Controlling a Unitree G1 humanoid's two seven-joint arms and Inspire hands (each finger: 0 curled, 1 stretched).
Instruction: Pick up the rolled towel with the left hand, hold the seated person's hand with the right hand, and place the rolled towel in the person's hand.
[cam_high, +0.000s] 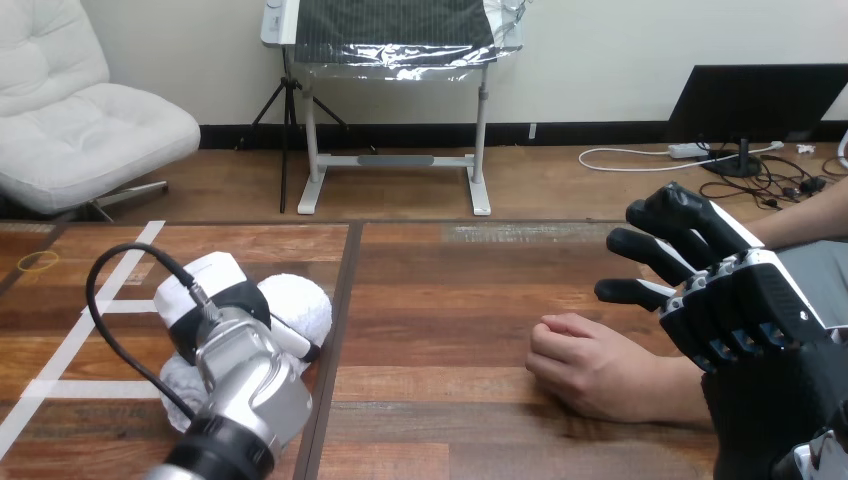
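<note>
The left hand (222, 295) and its silver forearm (252, 385) cover most of the rolled towel (302, 305), and whether the hand grips it cannot be told. The right hand (760, 310) hides the wrist behind the person's hand (590, 370), but the two are not touching. The view's bottom and right edges cut off the right hand's lower part.

1. The wooden desk (450, 300) has a dark seam (340, 300) running front to back, just right of the rolled towel (300, 305).
2. The white rolled towel lies on the desk.
3. White tape lines (75, 340) cross the wood left of the towel. A small yellow ring (38, 261) lies further left.
4. The person's hand (590, 365) rests on the desk well right of the towel, its fingers curled.
</note>
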